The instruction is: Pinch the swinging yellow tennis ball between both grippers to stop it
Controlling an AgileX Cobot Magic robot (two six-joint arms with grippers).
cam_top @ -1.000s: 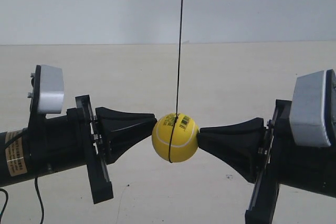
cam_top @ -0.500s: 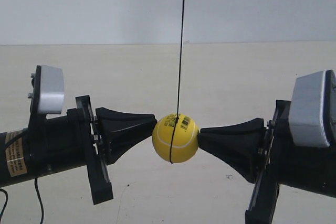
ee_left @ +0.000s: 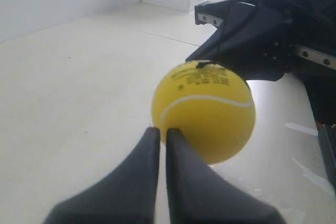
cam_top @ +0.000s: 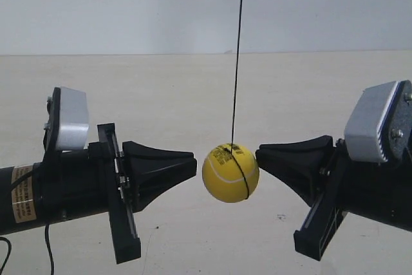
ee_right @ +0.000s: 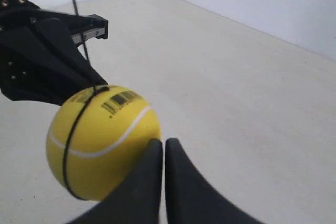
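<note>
Left gripper [ee_left: 159, 132]: jaws closed together, empty, tips at the yellow tennis ball [ee_left: 203, 111]. Right gripper [ee_right: 163, 142]: jaws likewise closed, tips beside the ball. Exterior view: the ball hangs on a black string [cam_top: 237, 62] between both cones, above a pale surface [cam_top: 193, 94], with a narrow gap at that view's left. Barcode print [ee_right: 118, 100] illegible.

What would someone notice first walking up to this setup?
A yellow tennis ball hangs mid-air on a thin black string, centre of the scene. The gripper at the exterior view's left points at it with a small gap; the gripper at the exterior view's right reaches its other side, both shut.
</note>
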